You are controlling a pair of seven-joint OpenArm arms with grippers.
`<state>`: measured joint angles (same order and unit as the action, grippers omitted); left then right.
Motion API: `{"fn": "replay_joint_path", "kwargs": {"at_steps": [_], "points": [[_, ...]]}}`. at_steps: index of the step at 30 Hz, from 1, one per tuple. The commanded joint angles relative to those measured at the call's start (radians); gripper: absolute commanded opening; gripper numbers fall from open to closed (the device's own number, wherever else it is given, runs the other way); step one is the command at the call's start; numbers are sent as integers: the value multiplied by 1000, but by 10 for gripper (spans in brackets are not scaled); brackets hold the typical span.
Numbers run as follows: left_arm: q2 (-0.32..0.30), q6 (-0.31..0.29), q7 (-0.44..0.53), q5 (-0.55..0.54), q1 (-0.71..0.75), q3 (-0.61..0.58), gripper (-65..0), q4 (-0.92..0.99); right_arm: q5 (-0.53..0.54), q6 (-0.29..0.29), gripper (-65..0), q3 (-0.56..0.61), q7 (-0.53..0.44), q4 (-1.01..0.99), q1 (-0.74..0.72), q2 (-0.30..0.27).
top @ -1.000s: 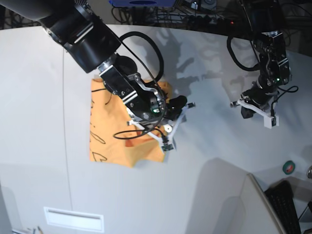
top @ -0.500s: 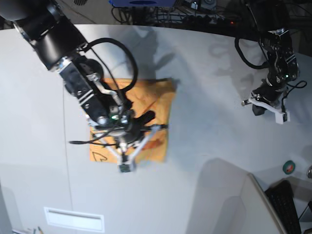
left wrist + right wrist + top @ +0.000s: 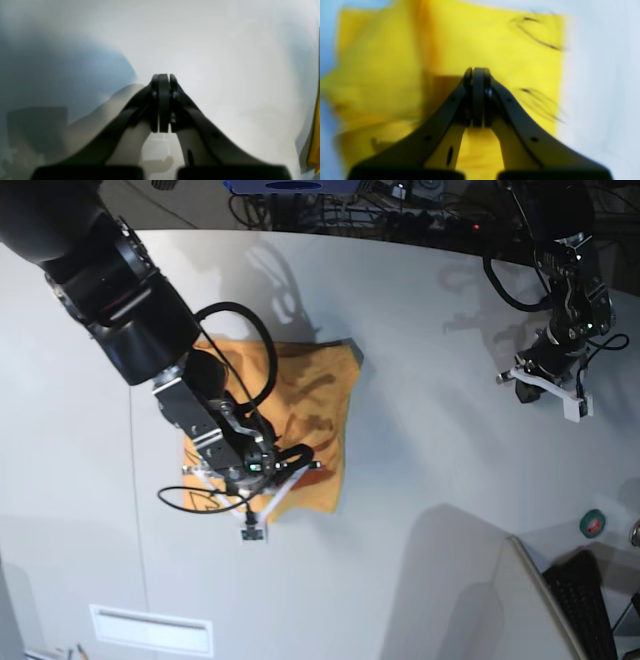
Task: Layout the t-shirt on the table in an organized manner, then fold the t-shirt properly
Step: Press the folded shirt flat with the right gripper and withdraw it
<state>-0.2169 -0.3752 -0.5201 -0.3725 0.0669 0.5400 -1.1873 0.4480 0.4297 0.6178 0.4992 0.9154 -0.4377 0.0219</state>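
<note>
At left centre of the base view, the right gripper hangs clenched and empty above the t-shirt, which lies folded on the table. Upper right, well apart, the left gripper is clenched, grasping nothing, over bare tabletop.

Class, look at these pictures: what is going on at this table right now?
A two-armed robot is working on an orange t-shirt lying folded into a rough rectangle on the pale table. The right gripper hangs over the shirt with its jaws shut and nothing between them. The left gripper, also shut and empty, sits off to the side over bare table.
</note>
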Motion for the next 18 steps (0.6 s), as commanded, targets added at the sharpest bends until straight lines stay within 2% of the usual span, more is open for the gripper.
{"fn": "replay_joint_path", "kwargs": {"at_steps": [1,5,7,9,11,13,15,18], "points": [[-14,-8,19,-10,-2,4,-650,-21,-5,-1,-650,1,-17,15,-36,16],[-14,-8,19,-10,4,4,-650,-22,-5,-1,-650,47,-17,26,-68,86],[-14,-9,19,-10,4,4,-650,-21,-5,-2,-650,72,-17,37,-88,103],[-16,-9,19,-10,4,4,-650,-21,-5,-38,-650,116,-24,93,-102,105],[-19,-9,19,-10,4,5,-650,-21,-5,-67,-650,129,-33,175,-97,88],[-20,-9,19,-10,6,5,-650,-21,-5,-39,-650,106,-7,232,-74,43],[-20,-9,19,-10,14,5,-650,-22,-5,4,-650,66,72,285,-46,8],[-20,-9,19,-10,21,2,-650,-22,-5,11,-650,55,194,402,38,-43]]}}
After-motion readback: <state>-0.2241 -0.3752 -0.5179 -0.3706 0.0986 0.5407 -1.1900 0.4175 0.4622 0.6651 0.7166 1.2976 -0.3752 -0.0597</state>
